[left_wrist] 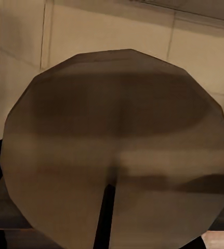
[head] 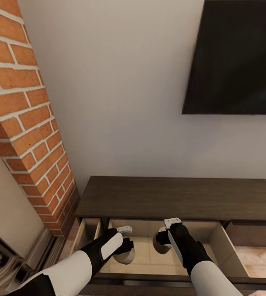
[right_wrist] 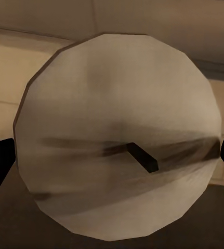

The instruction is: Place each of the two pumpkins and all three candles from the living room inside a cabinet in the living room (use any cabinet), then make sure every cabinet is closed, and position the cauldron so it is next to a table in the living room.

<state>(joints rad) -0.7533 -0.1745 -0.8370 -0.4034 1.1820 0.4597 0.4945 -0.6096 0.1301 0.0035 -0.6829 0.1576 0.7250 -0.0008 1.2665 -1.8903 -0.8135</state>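
I've both grippers (head: 126, 245) (head: 162, 237) clenched on candles (left_wrist: 117, 145) (right_wrist: 117, 135) over the open drawer (head: 227, 242); next, lower and let go

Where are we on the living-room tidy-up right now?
Done: the cabinet has its drawer pulled open. In hand: each end effector holds a candle over the drawer, the left end effector one candle, the right end effector another. Left: release both, stow what remains, close the drawer, place the cauldron.
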